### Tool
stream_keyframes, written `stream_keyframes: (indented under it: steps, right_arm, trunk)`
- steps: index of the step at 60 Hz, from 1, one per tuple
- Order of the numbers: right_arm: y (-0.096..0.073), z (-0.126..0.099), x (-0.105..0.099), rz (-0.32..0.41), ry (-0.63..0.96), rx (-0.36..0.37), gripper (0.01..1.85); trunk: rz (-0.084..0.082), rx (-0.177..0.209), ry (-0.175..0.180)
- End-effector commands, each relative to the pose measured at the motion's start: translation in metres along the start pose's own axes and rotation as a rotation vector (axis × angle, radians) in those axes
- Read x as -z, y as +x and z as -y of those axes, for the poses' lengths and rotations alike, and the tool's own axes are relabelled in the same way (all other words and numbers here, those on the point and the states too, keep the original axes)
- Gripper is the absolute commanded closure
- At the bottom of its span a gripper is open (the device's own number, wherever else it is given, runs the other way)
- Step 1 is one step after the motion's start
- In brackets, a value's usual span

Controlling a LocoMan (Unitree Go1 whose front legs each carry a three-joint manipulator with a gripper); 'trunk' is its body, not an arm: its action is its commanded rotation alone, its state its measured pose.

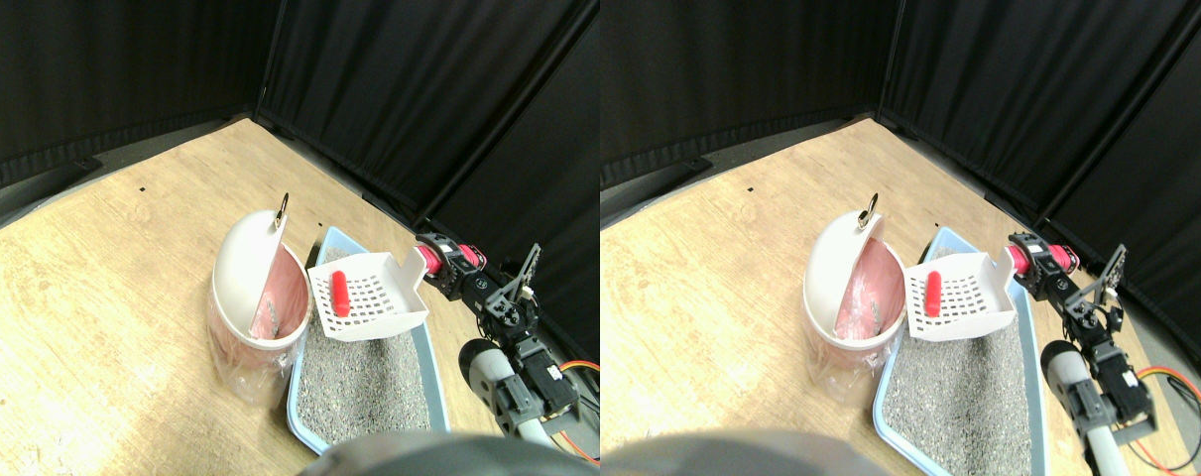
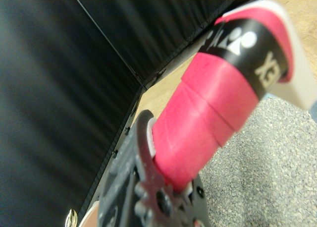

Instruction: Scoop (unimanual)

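Note:
A white slotted scoop (image 1: 372,296) hangs in the air over the far end of the litter tray (image 1: 439,389), its open front next to the bin. A red cylinder (image 1: 341,293) lies in the scoop's bowl. My right gripper (image 1: 441,268) is shut on the scoop's pink wrapped handle (image 1: 427,260), reaching in from the lower right. In the wrist view the pink handle (image 2: 208,118) runs out from the dark jaw frame, with grey litter (image 2: 267,167) beneath it.
A white bin (image 1: 248,260) with a swing lid and a pink liner stands just left of the tray, close to the scoop's edge. Grey litter (image 1: 362,382) fills the light blue tray. Black curtains (image 1: 412,89) close off the back and right of the wooden floor (image 1: 94,288).

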Motion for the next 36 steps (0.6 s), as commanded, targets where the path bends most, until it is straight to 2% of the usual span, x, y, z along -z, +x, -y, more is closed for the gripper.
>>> stream_keyframes:
  steps: [1, 22, 36]
  right_arm:
    - [0.003, 0.001, -0.011, 0.066, -0.033, -0.024, 1.81]
    - [0.006, -0.001, -0.022, 0.044, -0.113, -0.056, 1.81]
    - [0.006, -0.005, -0.030, 0.026, -0.140, -0.034, 1.81]
  trunk:
    - [-0.012, -0.011, -0.001]
    - [-0.010, -0.008, -0.009]
    - [-0.011, -0.007, -0.011]
